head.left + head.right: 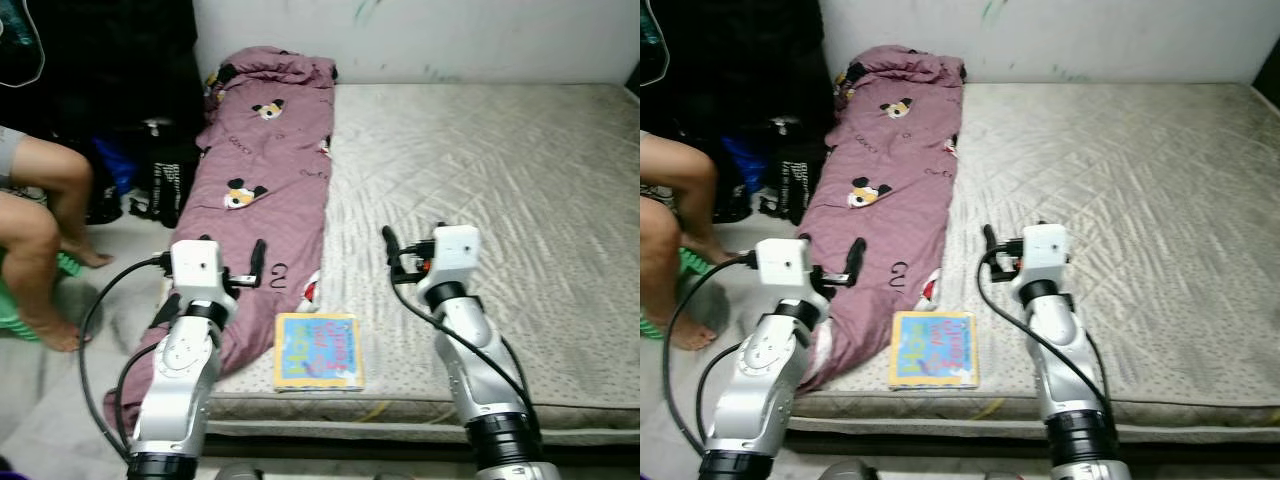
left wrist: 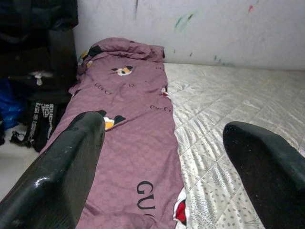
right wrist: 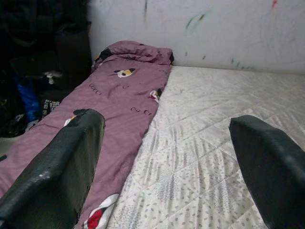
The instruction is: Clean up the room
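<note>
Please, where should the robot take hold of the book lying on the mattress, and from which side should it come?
Probably the near edge of the book, approached from the robot's side: it lies flat by the mattress front edge, between the open left hand and right hand.

Two silver jointed arms, looping black cables, white wrist blocks, black-fingered end effectors.

We read "GUCCI" printed repeatedly in black on the mauve blanket [image 2: 128, 138]; the lettering on the colourful children's book [image 1: 319, 351] stays illegible to us.
</note>
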